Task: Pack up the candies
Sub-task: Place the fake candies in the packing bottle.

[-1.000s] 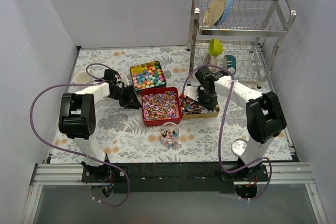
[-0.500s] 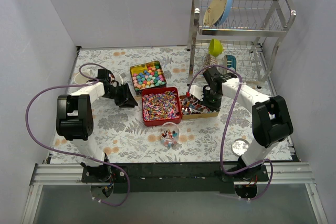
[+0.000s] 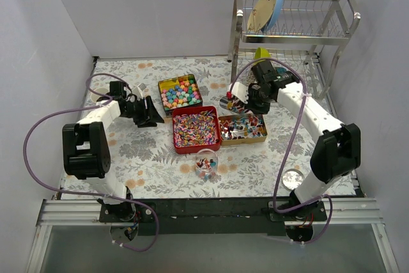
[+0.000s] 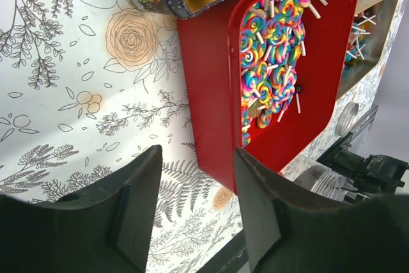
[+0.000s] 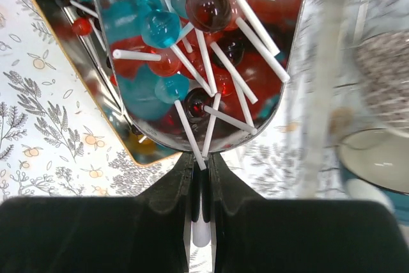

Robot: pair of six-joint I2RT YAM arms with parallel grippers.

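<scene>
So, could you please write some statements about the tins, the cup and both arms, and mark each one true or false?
1. The left arm's fingers are open and hold nothing. True.
2. The red tin is empty. False: it is full of swirl lollipops.
3. The right arm's fingers are shut on a metal scoop loaded with lollipops. True.
4. The glass cup lies tipped over. False: it stands upright on the table, on the near side of the red tin.

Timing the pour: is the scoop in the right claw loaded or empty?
Loaded: blue and red lollipops on white sticks lie in the scoop, which the right claw grips.
</scene>
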